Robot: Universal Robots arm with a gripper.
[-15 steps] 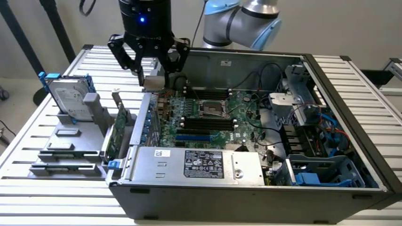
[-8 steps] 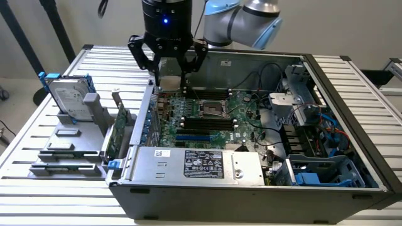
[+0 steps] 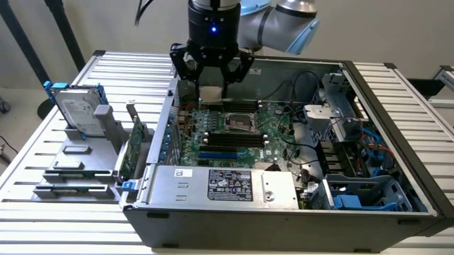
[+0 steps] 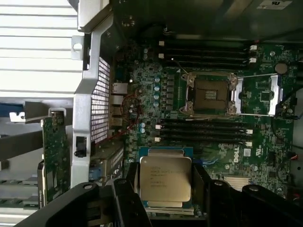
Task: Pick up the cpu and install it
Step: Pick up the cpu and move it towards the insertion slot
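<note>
claw (image 3: 211,89) clamped on the cpu (image 4: 165,182) by two opposite edges, chip lying level, silvery lid facing up, near-square with no clear long axis, above the motherboard (image 3: 273,139), apart from the open socket (image 4: 209,95)

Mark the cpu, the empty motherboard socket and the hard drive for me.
cpu (image 4: 165,182): wrist view, middle of its metal top.
socket (image 4: 210,96): wrist view, its bare centre.
hard drive (image 3: 76,112): exterior view, its silver face.
</note>
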